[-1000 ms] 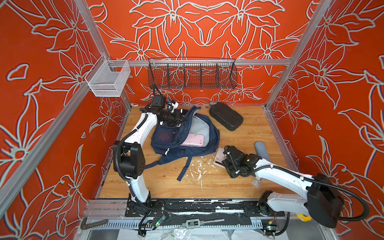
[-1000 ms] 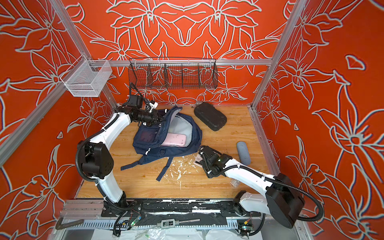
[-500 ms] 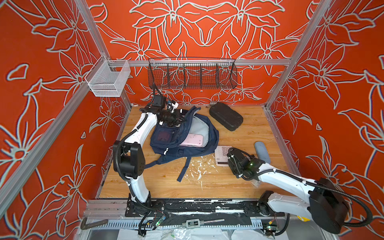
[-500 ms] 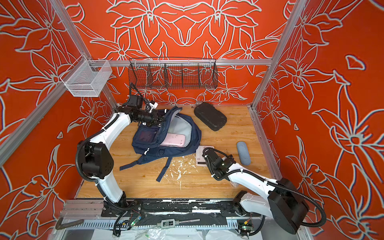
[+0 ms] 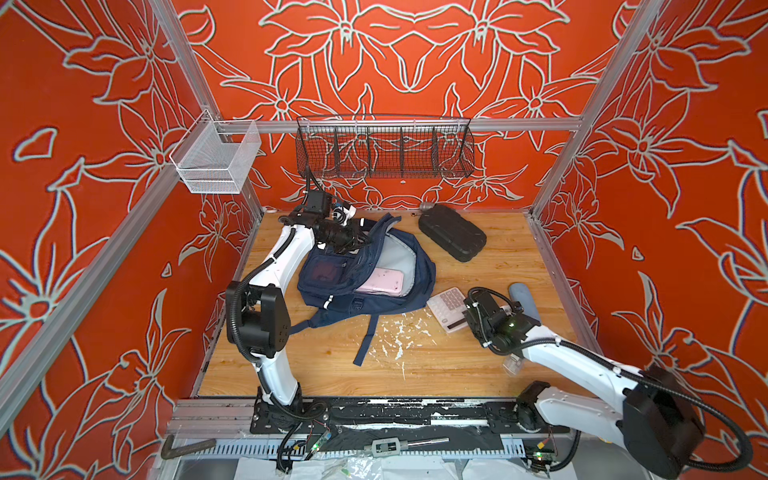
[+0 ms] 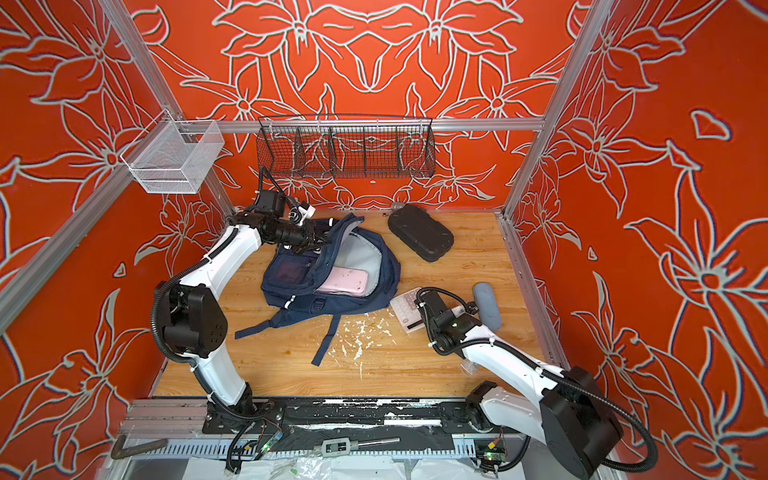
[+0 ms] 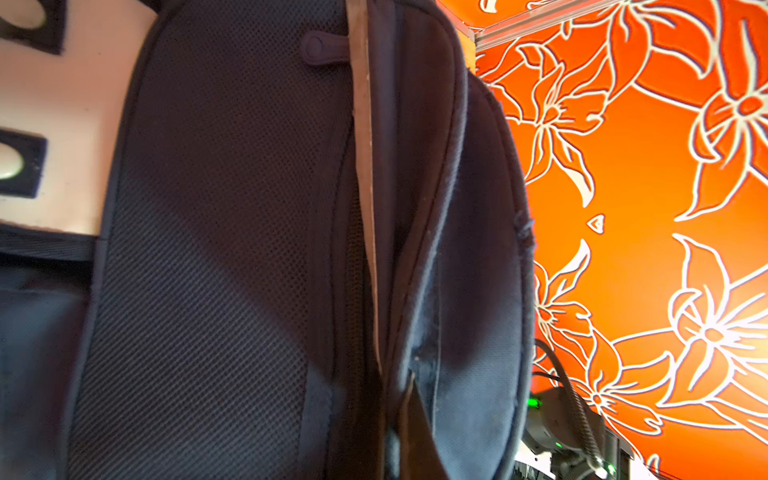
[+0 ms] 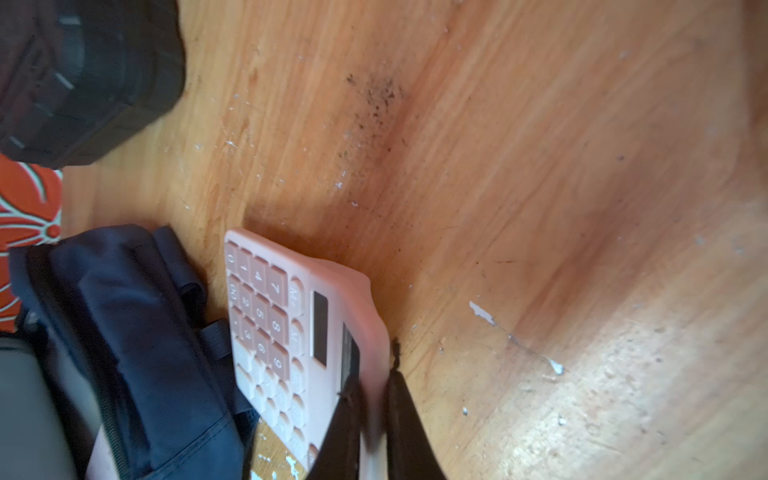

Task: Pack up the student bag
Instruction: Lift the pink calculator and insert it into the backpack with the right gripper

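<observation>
The student bag [image 5: 419,286] [image 6: 384,270] lies open on the wooden table, grey lining showing and a pink flat case [image 5: 380,281] inside. My left gripper [image 5: 358,245] [image 6: 318,243] is shut on the bag's raised top edge. Navy fabric of the student bag [image 7: 228,249] fills the left wrist view and hides the jaws. A pink calculator [image 5: 446,306] [image 6: 404,309] [image 8: 286,332] lies just right of the bag. My right gripper [image 5: 464,318] [image 8: 372,390] is shut on its edge, one dark finger on each face.
A black oval hard case [image 5: 452,233] lies at the back. A grey-blue pouch [image 5: 524,297] sits by the right wall. White flakes [image 5: 395,332] litter the table's front. A black wire basket [image 5: 384,145] and a white mesh basket [image 5: 216,162] hang on the walls.
My right gripper has drawn back off the calculator's top towards its near edge and closed on that edge. The left arm has not moved, but the bag has shifted slightly left.
</observation>
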Motion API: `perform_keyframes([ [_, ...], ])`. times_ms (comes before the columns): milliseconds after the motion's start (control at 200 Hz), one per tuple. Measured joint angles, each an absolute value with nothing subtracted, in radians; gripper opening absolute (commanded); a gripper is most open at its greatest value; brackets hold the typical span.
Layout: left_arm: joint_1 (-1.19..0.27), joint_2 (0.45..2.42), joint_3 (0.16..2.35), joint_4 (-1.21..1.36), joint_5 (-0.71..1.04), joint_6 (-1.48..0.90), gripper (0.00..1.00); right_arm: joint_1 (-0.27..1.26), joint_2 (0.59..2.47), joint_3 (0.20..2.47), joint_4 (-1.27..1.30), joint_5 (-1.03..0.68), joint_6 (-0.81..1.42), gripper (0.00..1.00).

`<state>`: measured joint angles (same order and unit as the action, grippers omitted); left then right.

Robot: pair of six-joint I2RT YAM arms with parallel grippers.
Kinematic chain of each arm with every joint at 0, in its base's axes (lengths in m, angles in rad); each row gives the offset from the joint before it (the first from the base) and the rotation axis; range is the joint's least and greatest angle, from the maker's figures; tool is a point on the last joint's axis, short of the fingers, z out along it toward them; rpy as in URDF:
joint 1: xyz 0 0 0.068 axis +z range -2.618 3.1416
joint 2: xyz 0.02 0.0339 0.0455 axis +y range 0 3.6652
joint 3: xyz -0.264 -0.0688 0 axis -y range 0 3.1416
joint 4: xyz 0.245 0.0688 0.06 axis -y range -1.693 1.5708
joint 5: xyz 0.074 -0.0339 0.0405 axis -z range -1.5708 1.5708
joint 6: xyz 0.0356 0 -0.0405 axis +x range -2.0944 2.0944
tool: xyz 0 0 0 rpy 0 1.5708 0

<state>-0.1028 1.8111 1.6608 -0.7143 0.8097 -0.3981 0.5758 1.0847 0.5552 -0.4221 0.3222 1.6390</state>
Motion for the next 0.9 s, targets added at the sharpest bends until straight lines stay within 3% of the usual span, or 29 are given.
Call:
perform_keyframes([
  [265, -0.101, 1.811, 1.698, -0.737, 0.798, -0.393, 0.00, 0.454, 0.938, 0.581, -0.496, 0.318, 1.497, 0.00],
  [505, -0.099, 1.811, 1.704, -0.773, 0.806, -0.348, 0.00, 0.413, 0.907, 0.803, -0.534, 0.289, 1.304, 0.00],
  [680, -0.110, 1.811, 1.704, -0.783, 0.807, -0.310, 0.00, 0.413, 1.026, 0.947, -0.426, 0.181, 1.216, 0.00],
  [901, -0.141, 1.811, 1.704, -0.783, 0.804, -0.287, 0.00, 0.419, 1.387, 1.061, -0.191, -0.062, 1.187, 0.01],
])
